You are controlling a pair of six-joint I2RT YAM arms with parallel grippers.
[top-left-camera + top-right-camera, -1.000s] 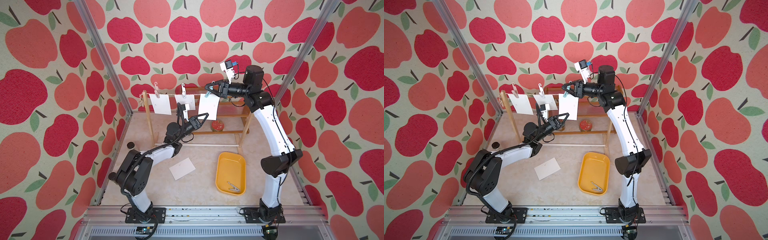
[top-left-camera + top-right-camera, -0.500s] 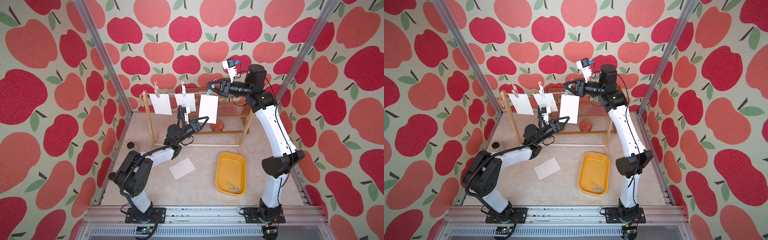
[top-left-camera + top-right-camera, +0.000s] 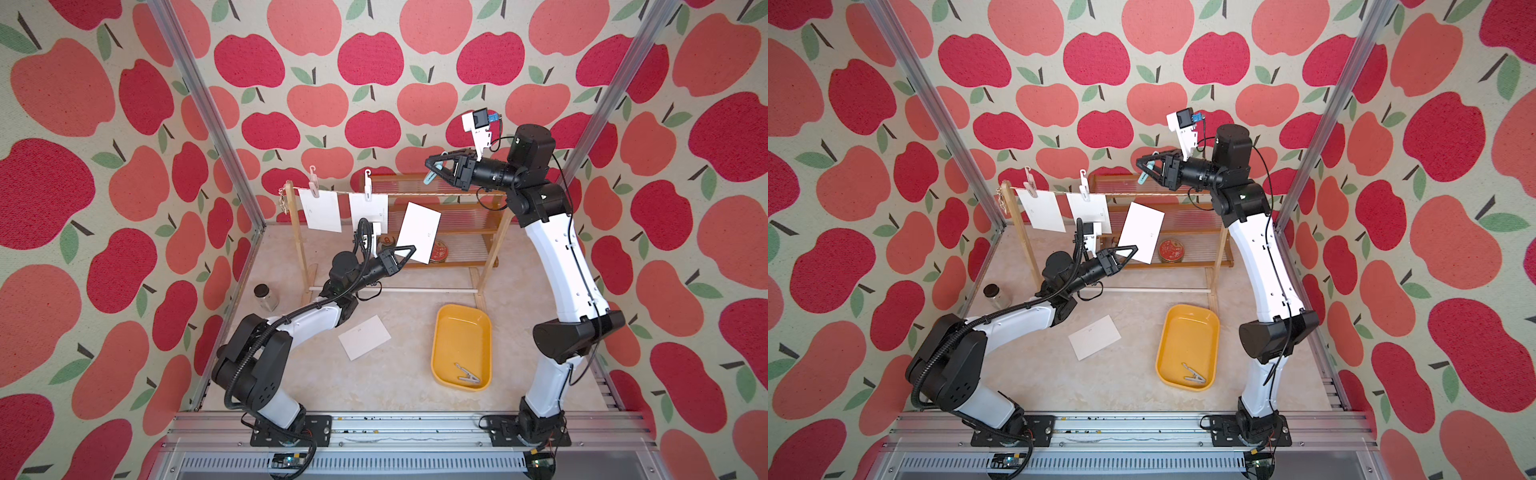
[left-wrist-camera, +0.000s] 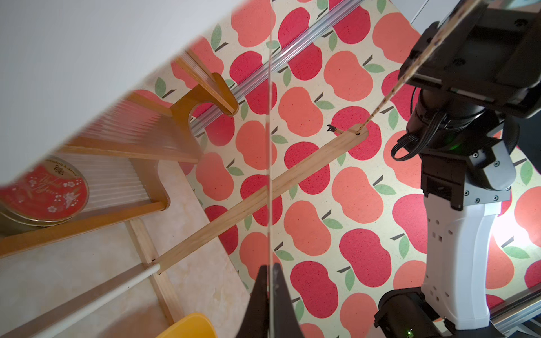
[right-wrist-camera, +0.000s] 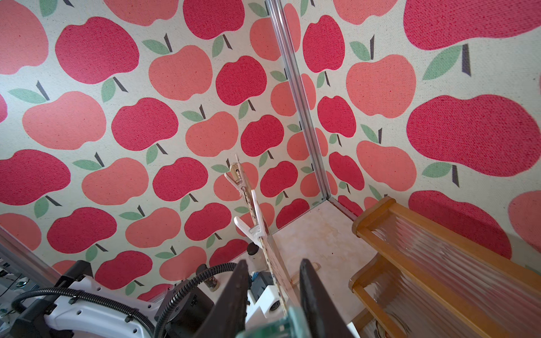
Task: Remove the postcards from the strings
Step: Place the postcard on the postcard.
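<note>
Left gripper (image 3: 409, 252): jaws fully closed on the lower corner of a plain white rectangular paper postcard (image 3: 420, 230), which is tilted and off the thin beige twisted twine string (image 3: 440, 194), just below it. Right gripper (image 3: 433, 168): above the string, jaws narrowed onto a small teal plastic clothes peg (image 3: 429, 179). Two other white postcards hang pegged on the string, one (image 3: 320, 210) near the rack's wooden upright and one (image 3: 371, 208) beside it; a fourth postcard (image 3: 365, 337) lies flat on the floor (image 3: 374, 386).

Two postcards (image 3: 320, 210) on the string (image 3: 436, 194), shelf (image 3: 465, 226) behind the rack (image 3: 300, 245) — tray (image 3: 441, 332) before it
</note>
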